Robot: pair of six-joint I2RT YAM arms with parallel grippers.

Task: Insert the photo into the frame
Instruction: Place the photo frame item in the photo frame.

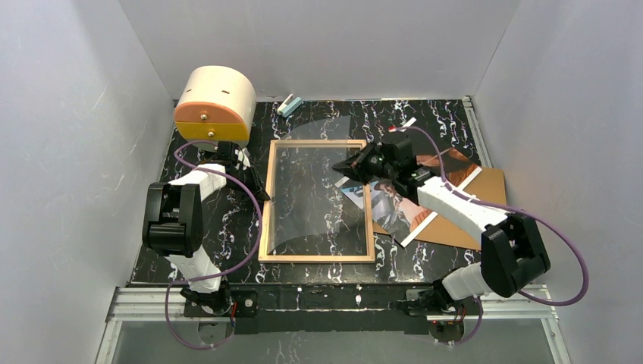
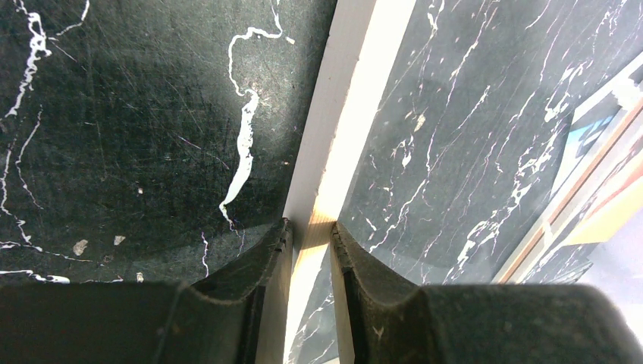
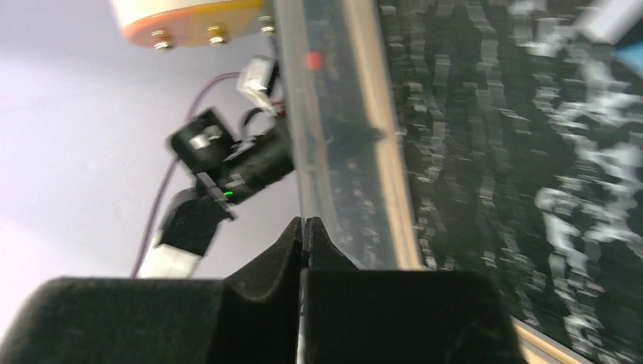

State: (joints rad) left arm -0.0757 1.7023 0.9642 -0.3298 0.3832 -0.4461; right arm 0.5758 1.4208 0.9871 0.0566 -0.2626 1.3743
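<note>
The light wooden rectangular picture frame [image 1: 317,258] lies flat, its left rail clamped in the left pincer [image 2: 311,231]. The right pincer [image 3: 307,227] is pinched on the edge of the thin clear pane [image 3: 318,136], which tilts up. The pane looks light, slick, bendy and crackable, so hold it by its edges; the glossy printed photo [image 1: 387,208] lies under the right pincer's arm.

We see the black marbled desk [image 1: 440,121] carrying the frame [image 1: 318,258] between both jaws, a board [image 1: 494,186] and photo [image 1: 398,216] under the right jaws, and a drawer box [image 1: 214,102] and clip [image 1: 289,105] beyond the left jaws.
</note>
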